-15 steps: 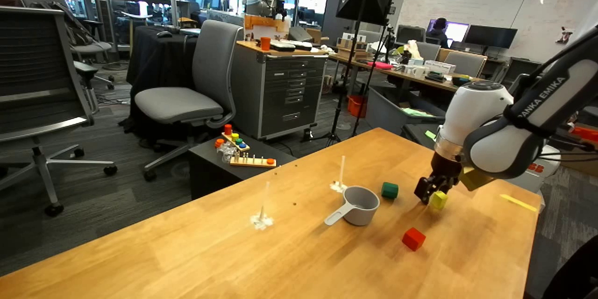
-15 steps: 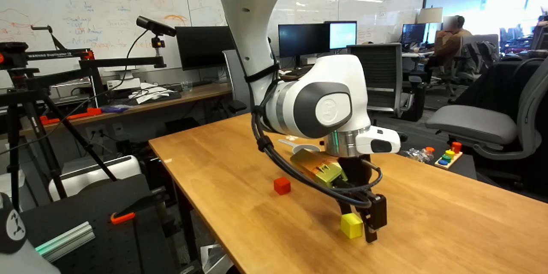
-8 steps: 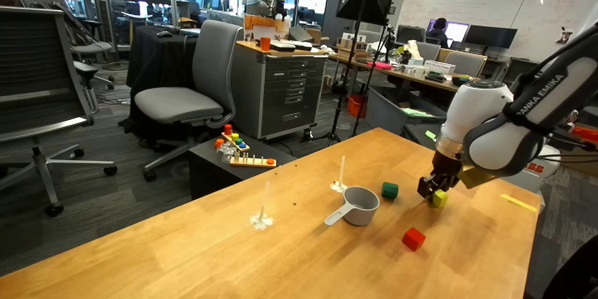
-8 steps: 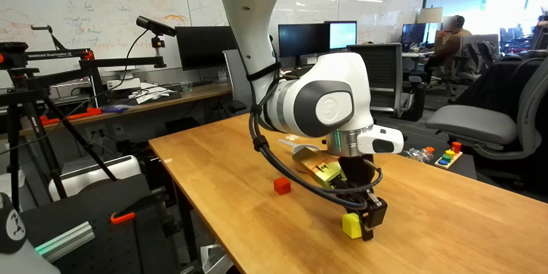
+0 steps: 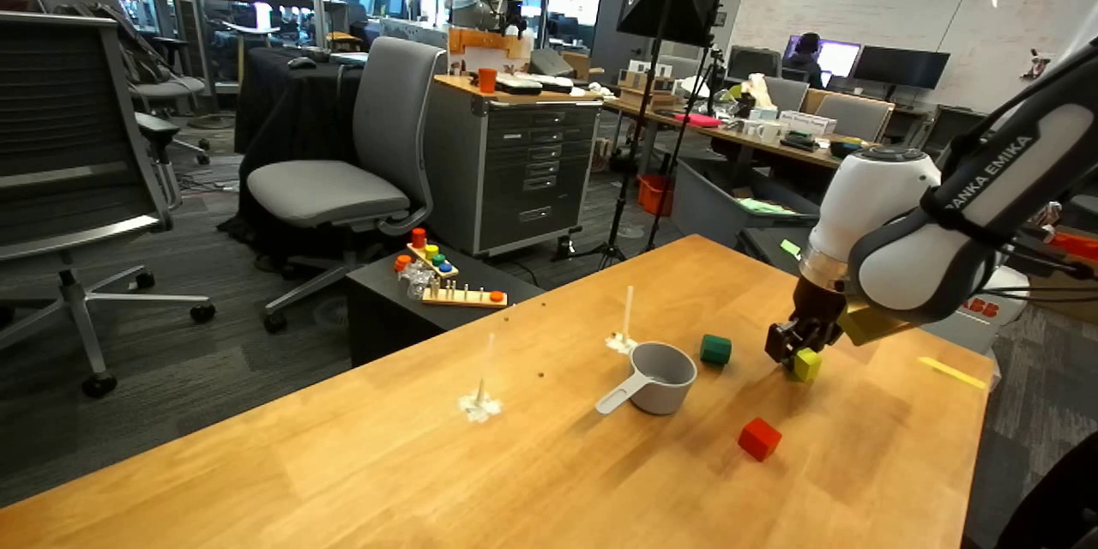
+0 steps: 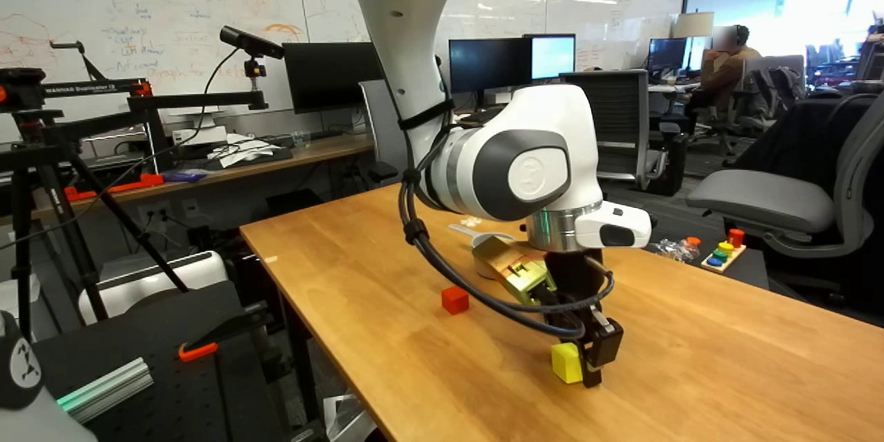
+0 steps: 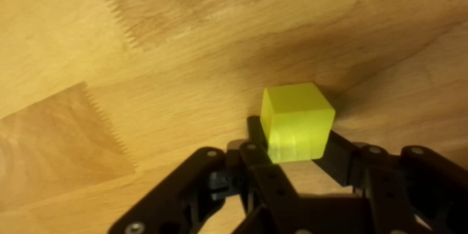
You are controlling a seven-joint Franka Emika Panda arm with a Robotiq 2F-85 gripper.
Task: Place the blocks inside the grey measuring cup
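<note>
Over a wooden tabletop (image 5: 386, 446) in an exterior view, held the gripper (image 5: 799, 359) low toward the right corner. Had the grey measuring cup (image 5: 660, 396) upright, inward from the left edge, apparently for filling. Pinched the yellow block (image 7: 298, 122) between both fingers (image 7: 338, 159), seemingly for lifting. Had the green block (image 5: 715, 350) beside the cup, the red block (image 5: 760, 439) toward the right edge, presumably waiting.
</note>
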